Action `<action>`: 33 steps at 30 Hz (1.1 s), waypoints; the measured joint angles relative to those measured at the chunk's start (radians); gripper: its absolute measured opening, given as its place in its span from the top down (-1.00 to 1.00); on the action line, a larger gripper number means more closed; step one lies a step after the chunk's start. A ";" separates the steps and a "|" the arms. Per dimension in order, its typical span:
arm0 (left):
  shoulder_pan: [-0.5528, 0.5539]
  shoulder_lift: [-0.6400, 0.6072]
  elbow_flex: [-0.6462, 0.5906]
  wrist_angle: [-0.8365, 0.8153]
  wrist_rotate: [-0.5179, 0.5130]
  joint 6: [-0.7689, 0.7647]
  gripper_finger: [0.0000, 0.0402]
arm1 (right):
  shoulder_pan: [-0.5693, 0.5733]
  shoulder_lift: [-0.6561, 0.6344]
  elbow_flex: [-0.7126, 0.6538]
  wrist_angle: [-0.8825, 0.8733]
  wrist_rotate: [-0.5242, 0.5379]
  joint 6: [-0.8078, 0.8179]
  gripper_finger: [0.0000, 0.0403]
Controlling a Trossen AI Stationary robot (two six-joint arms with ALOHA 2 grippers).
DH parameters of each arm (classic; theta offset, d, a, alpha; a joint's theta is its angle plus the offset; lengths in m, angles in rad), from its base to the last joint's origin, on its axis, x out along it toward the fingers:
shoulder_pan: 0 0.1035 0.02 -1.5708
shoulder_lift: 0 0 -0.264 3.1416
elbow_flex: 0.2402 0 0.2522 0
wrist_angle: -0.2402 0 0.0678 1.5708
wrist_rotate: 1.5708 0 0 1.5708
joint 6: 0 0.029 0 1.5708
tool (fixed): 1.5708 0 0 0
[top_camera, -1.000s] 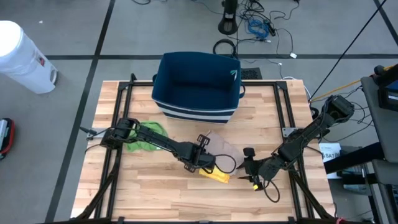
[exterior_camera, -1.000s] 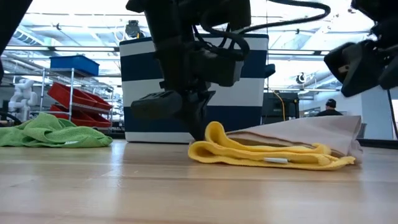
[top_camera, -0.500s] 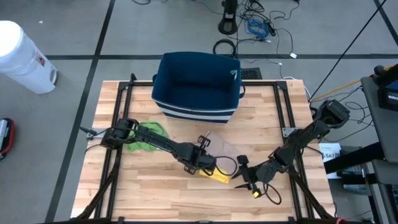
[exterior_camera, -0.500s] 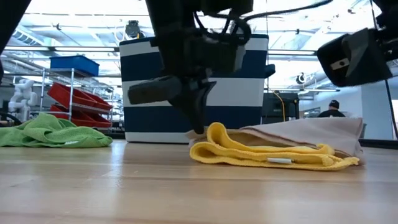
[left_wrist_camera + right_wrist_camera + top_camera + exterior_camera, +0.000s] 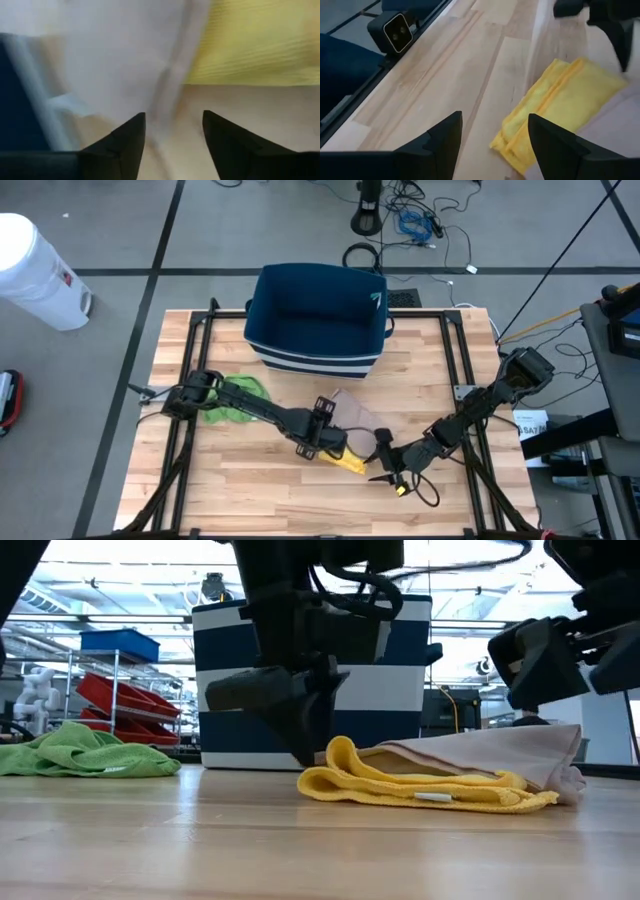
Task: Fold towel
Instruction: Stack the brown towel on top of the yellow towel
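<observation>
Bench: pale wooden planks (image 5: 250, 480) fill the top, framed by dark rails; it stands on a grey floor crossed with lines, and loose cables lie beyond its far side.
Room: at table height the hall behind shows red bins on a shelf (image 5: 125, 695), a blue box above them, ceiling lights, and a person far off at the right (only a small dark figure).
White bin: a white bin (image 5: 35, 270) stands on the floor off the bench's far left corner.
Basket: a navy basket (image 5: 318, 315) with white stripes sits at the far middle of the bench.
Green cloth: a crumpled green cloth (image 5: 235, 398) lies left of centre, partly under the left arm.
Towel: the yellow towel (image 5: 345, 461) lies folded in flat layers near the bench's middle front; a beige cloth (image 5: 357, 420) lies just behind it and partly over it.
Left gripper: the left gripper (image 5: 327, 442) hangs low at the towel's left end, jaws spread, with bare wood and cloth edge showing between them; they pinch nothing.
Right gripper: the right gripper (image 5: 383, 463) sits just beside the towel's right end, jaws spread and empty (the towel lies ahead of them in the wrist view).
</observation>
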 joint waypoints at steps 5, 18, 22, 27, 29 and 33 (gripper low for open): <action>0.011 0.000 0.000 0.018 -0.089 0.031 -0.11 | -0.019 0.000 0.000 0.030 -0.007 -0.034 -0.07; 0.067 0.014 -0.025 0.089 0.073 0.060 -0.12 | -0.034 0.102 0.001 0.120 -0.036 -0.057 -0.02; 0.069 0.013 -0.024 0.098 0.071 0.089 -0.12 | -0.038 0.159 0.041 0.128 -0.036 -0.065 -0.02; 0.092 0.013 -0.024 0.099 0.069 0.101 -0.06 | -0.059 0.243 0.109 0.105 -0.036 -0.097 -0.02; 0.102 0.013 -0.024 0.099 0.091 0.103 0.02 | -0.074 0.274 0.133 0.051 -0.034 -0.102 -0.02; 0.118 0.024 -0.024 0.093 0.162 0.103 0.27 | -0.101 0.287 0.147 0.011 -0.034 -0.087 -0.02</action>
